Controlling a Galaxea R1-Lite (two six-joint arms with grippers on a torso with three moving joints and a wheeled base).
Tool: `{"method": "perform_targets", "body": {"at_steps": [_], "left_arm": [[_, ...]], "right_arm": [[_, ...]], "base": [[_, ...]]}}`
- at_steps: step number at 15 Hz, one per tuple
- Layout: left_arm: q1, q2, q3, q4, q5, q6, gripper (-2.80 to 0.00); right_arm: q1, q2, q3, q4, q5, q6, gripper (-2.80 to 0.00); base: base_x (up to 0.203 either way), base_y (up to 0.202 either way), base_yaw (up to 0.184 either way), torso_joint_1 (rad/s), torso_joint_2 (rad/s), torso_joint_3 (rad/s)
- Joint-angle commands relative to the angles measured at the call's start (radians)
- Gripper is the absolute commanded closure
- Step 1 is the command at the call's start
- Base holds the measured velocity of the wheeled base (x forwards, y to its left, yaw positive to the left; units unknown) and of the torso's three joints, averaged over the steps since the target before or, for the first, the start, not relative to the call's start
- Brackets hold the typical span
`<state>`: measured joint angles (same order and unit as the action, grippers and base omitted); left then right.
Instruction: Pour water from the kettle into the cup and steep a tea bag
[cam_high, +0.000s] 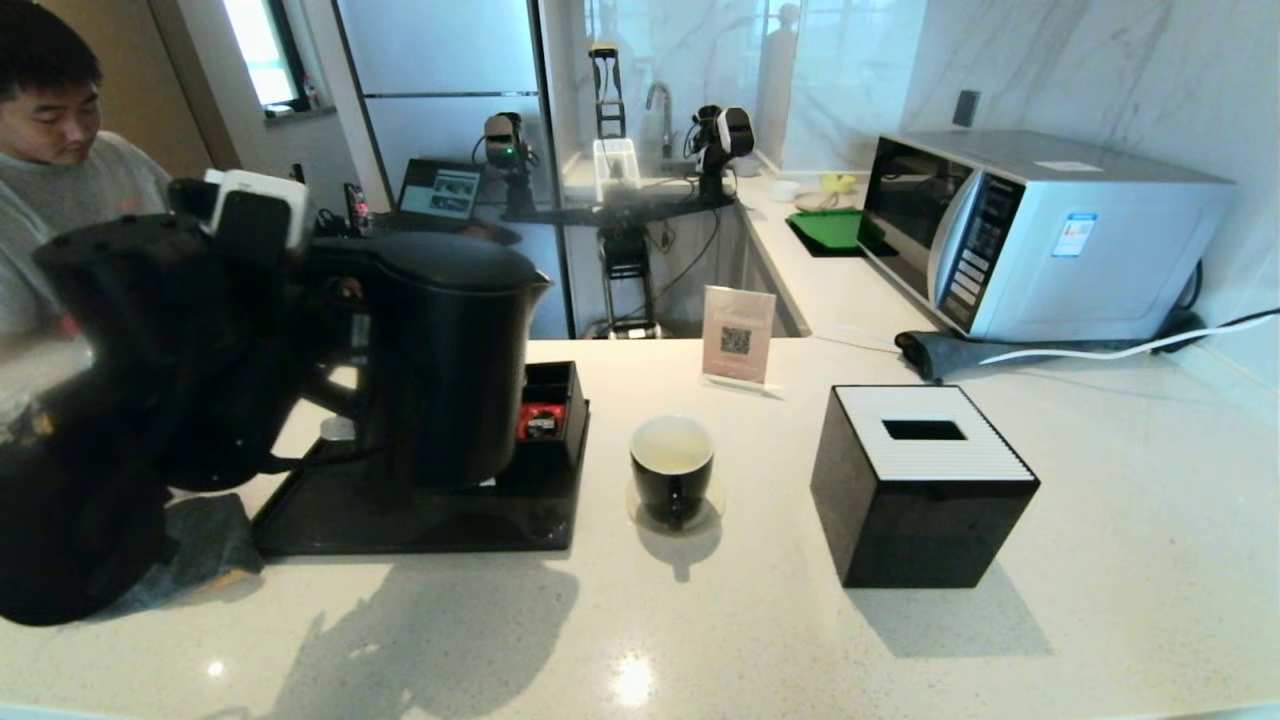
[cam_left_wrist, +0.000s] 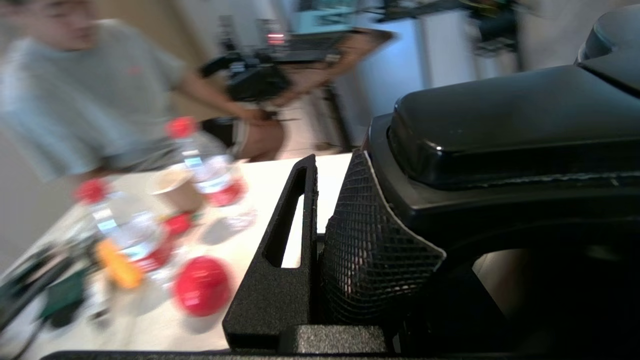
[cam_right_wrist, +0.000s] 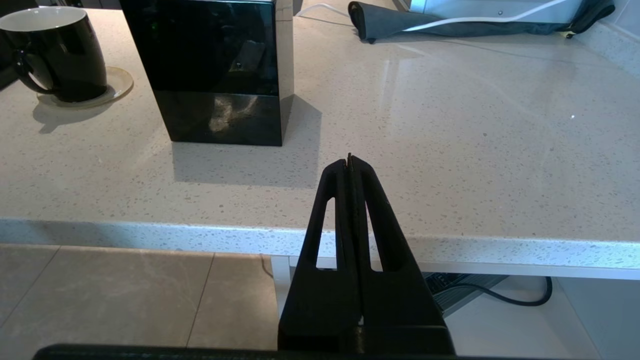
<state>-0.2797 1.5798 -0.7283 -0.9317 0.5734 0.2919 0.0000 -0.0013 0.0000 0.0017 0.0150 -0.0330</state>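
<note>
The matte black kettle (cam_high: 450, 360) stands upright over the black tray (cam_high: 400, 525) at the left of the counter. My left gripper (cam_high: 335, 385) is shut on its loop handle; in the left wrist view the mesh pad (cam_left_wrist: 370, 240) presses against the handle (cam_left_wrist: 500, 135). I cannot tell whether the kettle rests on the tray. The black cup (cam_high: 672, 470) with a white inside sits on a saucer just right of the tray; it also shows in the right wrist view as the cup (cam_right_wrist: 55, 50). No tea bag shows. My right gripper (cam_right_wrist: 350, 159) is shut and empty, low before the counter's front edge.
A black tissue box (cam_high: 920, 480) stands right of the cup, a microwave (cam_high: 1040, 230) behind it, a sign card (cam_high: 738, 335) mid-counter. A small box with a red packet (cam_high: 545, 405) is on the tray. Red-capped bottles (cam_left_wrist: 210, 170), a tan paper cup (cam_left_wrist: 175, 187) and a person (cam_high: 60, 150) are left.
</note>
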Motion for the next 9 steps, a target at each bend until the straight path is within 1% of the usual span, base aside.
{"method": "perform_targets", "body": {"at_steps": [1, 2, 5, 7, 9], "left_arm": [[0.087, -0.051, 0.001, -0.006, 0.001, -0.005, 0.0], [0.115, -0.058, 0.001, -0.006, 0.001, -0.015, 0.0], [0.226, -0.065, 0.012, -0.006, -0.005, -0.072, 0.0], [0.292, -0.064, 0.026, -0.01, -0.023, -0.092, 0.0], [0.358, -0.051, 0.061, -0.05, -0.053, -0.112, 0.0]], "right_arm": [[0.0, 0.001, 0.0, 0.0, 0.0, -0.001, 0.0], [0.0, 0.001, 0.0, 0.0, 0.0, -0.001, 0.0], [0.0, 0.001, 0.0, 0.0, 0.0, -0.001, 0.0], [0.0, 0.001, 0.0, 0.0, 0.0, -0.001, 0.0], [0.0, 0.001, 0.0, 0.0, 0.0, -0.001, 0.0]], "base": [[0.0, 0.0, 0.0, 0.0, 0.0, 0.0], [0.0, 0.0, 0.0, 0.0, 0.0, 0.0], [0.0, 0.0, 0.0, 0.0, 0.0, 0.0], [0.0, 0.0, 0.0, 0.0, 0.0, 0.0], [0.0, 0.0, 0.0, 0.0, 0.0, 0.0]]}}
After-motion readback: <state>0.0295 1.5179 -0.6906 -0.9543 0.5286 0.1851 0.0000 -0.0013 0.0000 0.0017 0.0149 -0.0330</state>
